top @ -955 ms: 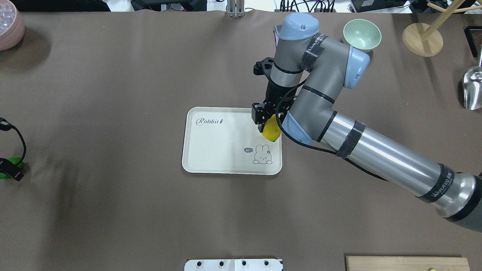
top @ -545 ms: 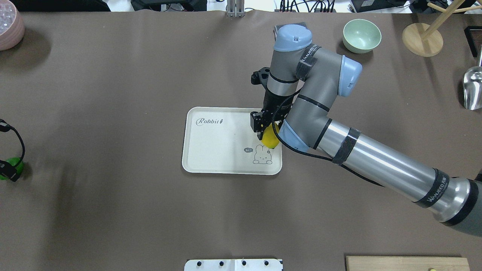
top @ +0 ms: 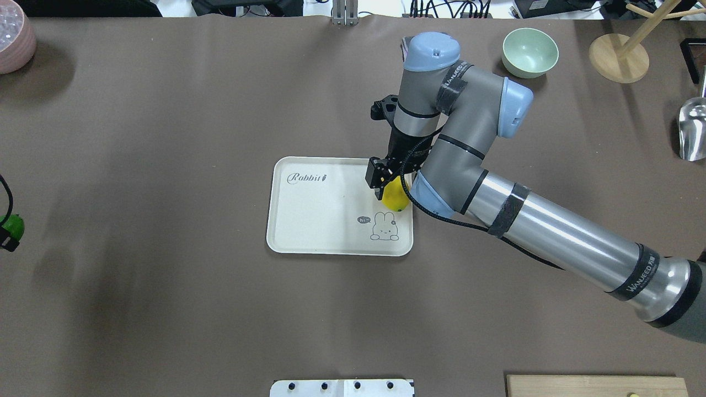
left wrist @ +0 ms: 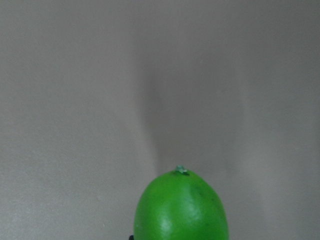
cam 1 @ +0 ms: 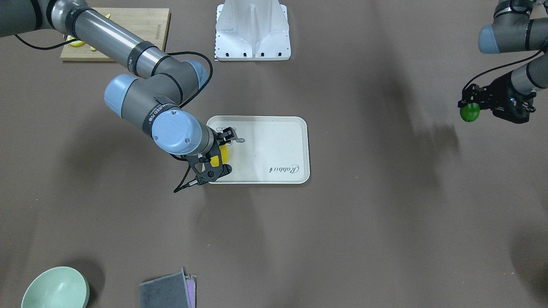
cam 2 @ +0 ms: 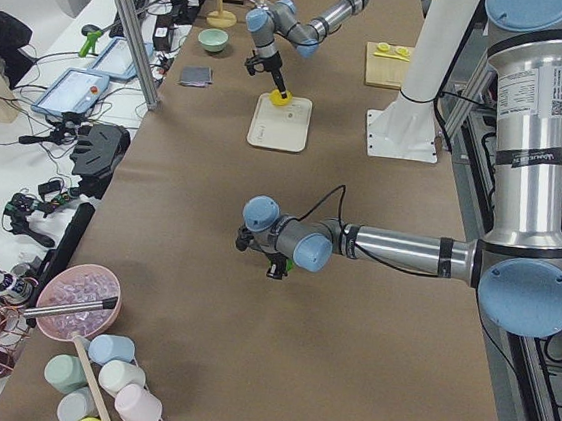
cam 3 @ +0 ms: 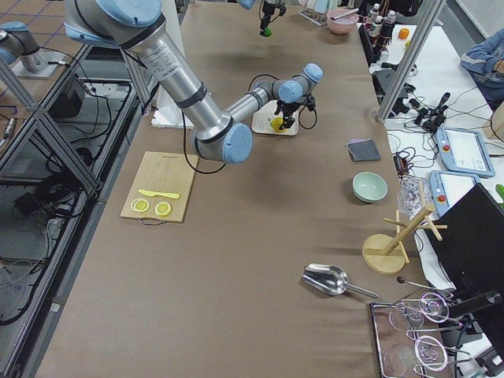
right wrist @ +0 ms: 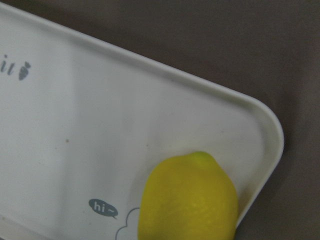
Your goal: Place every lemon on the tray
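The cream-white tray [top: 320, 220] with the rabbit drawing lies mid-table; it also shows in the front view [cam 1: 274, 141]. My right gripper [top: 389, 190] is opening to let go of the yellow lemon [top: 396, 200] low over the tray's right end, just above the rabbit. The right wrist view shows this lemon [right wrist: 187, 197] near the tray's corner [right wrist: 265, 125]; whether it touches the tray I cannot tell. My left gripper [cam 1: 471, 109] is shut on the green lemon [cam 1: 469, 112] and holds it above the table far to the left. The green lemon [left wrist: 180, 207] fills the bottom of the left wrist view.
A green bowl [top: 530, 52], a wooden stand [top: 618, 58] and a metal scoop [top: 692, 129] are at the far right. A pink bowl [top: 14, 41] is at the far left corner. A cutting board [cam 1: 115, 25] with lemon slices and a grey cloth [cam 1: 167, 291] lie right of the tray.
My right gripper moved the yellow lemon down toward the rabbit drawing, then slightly back. My left gripper closed on the green lemon and lifted it.
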You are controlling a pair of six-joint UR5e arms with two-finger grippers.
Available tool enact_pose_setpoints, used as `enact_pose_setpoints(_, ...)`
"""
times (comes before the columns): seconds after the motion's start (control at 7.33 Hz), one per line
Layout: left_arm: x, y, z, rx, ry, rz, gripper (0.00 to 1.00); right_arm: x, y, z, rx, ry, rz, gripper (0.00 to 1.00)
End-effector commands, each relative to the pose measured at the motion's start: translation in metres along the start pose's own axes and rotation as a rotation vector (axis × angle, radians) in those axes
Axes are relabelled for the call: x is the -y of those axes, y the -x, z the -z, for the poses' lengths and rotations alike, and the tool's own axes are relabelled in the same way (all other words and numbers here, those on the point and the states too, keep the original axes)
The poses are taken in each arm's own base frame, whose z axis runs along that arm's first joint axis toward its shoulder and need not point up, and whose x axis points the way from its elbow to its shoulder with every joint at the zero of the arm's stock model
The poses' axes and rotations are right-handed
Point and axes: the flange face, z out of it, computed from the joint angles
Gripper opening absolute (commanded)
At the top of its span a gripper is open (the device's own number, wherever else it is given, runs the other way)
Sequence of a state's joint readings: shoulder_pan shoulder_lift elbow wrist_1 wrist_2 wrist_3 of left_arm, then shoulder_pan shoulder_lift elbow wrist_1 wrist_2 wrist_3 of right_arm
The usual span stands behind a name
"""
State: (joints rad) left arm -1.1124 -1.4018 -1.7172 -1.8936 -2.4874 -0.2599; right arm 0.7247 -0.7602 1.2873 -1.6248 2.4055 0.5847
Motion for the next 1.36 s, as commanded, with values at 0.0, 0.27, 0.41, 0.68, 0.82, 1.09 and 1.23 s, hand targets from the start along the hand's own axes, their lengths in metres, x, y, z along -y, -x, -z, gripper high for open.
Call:
enact_pose_setpoints(0.0, 0.005, -0.040, 0.050, 0.007, -0.014, 0.063, 0.00, 0.010, -0.023, 0.039, 0.024, -0.038, -0.030, 1.00)
enact_pose_setpoints(0.27, 0.069, -0.104, 0.081, -0.015, -0.072, 0.141, 0.00, 0.016, -0.076, 0.084, 0.056, -0.079, -0.084, 1.00)
enact_pose_setpoints(0.41, 0.098, -0.150, 0.082, -0.047, -0.076, 0.237, 0.00, 0.006, -0.112, 0.086, 0.045, -0.091, -0.040, 1.00)
enact_pose_setpoints(0.68, 0.151, -0.256, 0.040, -0.082, -0.009, 0.258, 0.00, -0.024, -0.188, 0.090, 0.011, -0.112, 0.055, 1.00)
enact_pose_setpoints(0.82, 0.180, -0.324, 0.007, -0.087, 0.036, 0.252, 0.00, -0.044, -0.208, 0.086, 0.003, -0.114, 0.055, 1.00)
enact_pose_setpoints(1.09, 0.208, -0.419, -0.037, -0.083, 0.071, 0.186, 0.00, -0.078, -0.247, 0.087, -0.045, -0.133, 0.151, 1.00)
enact_pose_setpoints(1.23, 0.227, -0.456, -0.047, -0.093, 0.081, 0.163, 0.00, -0.087, -0.253, 0.104, -0.071, -0.170, 0.168, 1.00)
